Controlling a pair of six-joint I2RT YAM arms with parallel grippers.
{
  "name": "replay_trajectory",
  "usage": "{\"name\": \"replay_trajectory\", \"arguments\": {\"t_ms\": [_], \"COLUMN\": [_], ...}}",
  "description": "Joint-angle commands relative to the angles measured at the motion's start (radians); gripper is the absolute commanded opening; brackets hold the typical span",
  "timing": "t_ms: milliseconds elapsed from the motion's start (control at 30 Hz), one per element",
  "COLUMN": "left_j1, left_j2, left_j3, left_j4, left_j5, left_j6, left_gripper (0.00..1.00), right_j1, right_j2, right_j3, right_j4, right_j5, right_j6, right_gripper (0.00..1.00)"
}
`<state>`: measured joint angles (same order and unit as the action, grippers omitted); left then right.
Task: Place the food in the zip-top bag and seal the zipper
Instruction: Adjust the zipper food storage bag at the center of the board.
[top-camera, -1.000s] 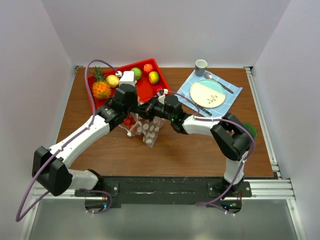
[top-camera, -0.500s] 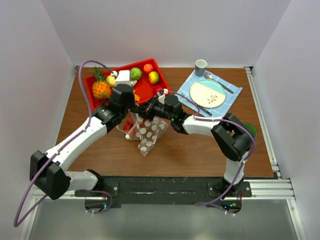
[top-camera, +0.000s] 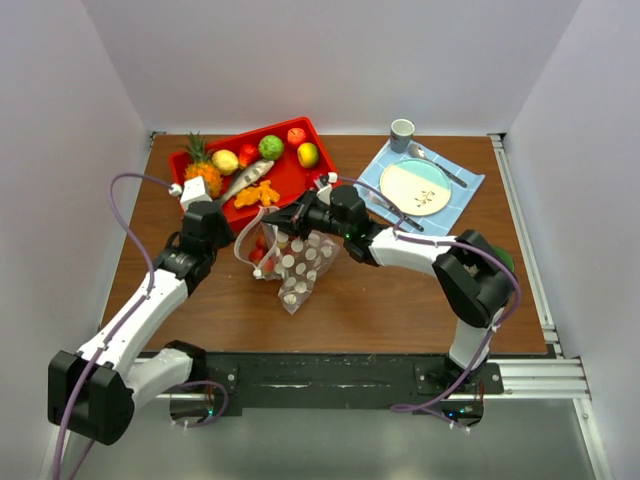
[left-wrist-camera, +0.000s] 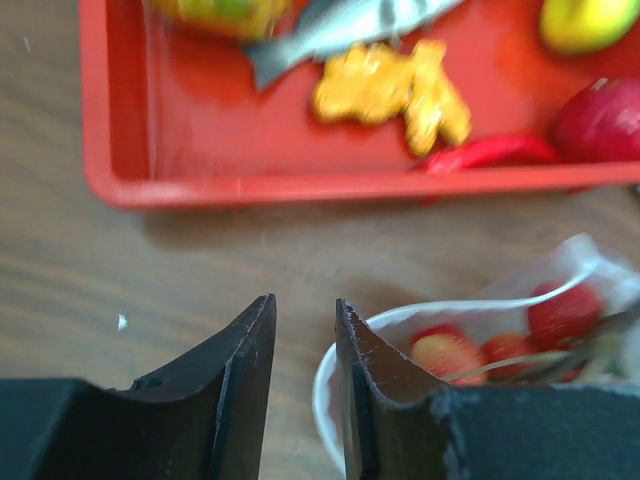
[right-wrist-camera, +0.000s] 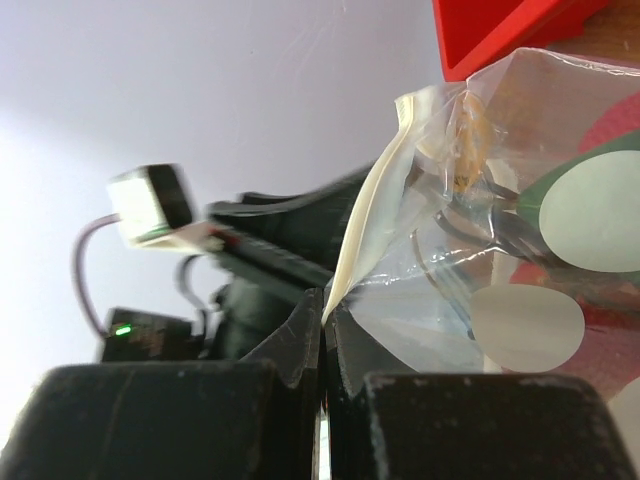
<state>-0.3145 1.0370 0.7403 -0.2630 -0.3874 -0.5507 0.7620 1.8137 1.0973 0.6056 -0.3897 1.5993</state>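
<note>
The dotted zip-top bag (top-camera: 297, 268) hangs open-mouthed on the table in front of the red tray (top-camera: 292, 176). Red toy fruits (top-camera: 262, 246) lie inside; in the left wrist view they show through the bag's white rim (left-wrist-camera: 452, 311) as strawberries (left-wrist-camera: 446, 354). My right gripper (top-camera: 291, 221) is shut on the zipper strip (right-wrist-camera: 377, 228) at the bag's top edge, its jaws (right-wrist-camera: 323, 310) pinched tight. My left gripper (top-camera: 220, 222) is left of the bag, slightly open and empty (left-wrist-camera: 302, 310), over bare wood. Round fruits (top-camera: 272, 147) remain in the tray.
The tray also holds a pineapple (top-camera: 200, 172), a toy fish (top-camera: 245, 180) and orange pieces (left-wrist-camera: 398, 86). At back right are a plate (top-camera: 414, 187) on a blue cloth, a cup (top-camera: 402, 132) and a spoon. White walls enclose the table.
My left arm has pulled back from the tray and bag mouth to the left and nearer. The right gripper keeps hold of the bag's edge; the bag has shifted slightly.
</note>
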Motion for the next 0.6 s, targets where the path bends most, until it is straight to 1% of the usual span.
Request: {"name": "replay_trajectory", "arguments": {"t_ms": [0,300,567], "left_j1": [0.031,0.034,0.035], "left_j2": [-0.029,-0.028,-0.025], "left_j3": [-0.061,-0.136,-0.19], "left_j4": [0.096,0.162,0.186], "left_j5": [0.105,0.196,0.196], "left_j6": [-0.064,-0.097,-0.121], "left_gripper": [0.35,0.37,0.36], "right_j1": [-0.007,-0.006,-0.007], "right_j2": [-0.053,-0.086,-0.099], "right_j3": [0.058,0.061,0.07], "right_j4": [-0.004,-0.049,-0.081], "right_j5": [-0.031,-0.021,-0.02], "right_j6": [-0.03,-0.061,-0.078], "right_gripper": [0.0,0.0,0.0]}}
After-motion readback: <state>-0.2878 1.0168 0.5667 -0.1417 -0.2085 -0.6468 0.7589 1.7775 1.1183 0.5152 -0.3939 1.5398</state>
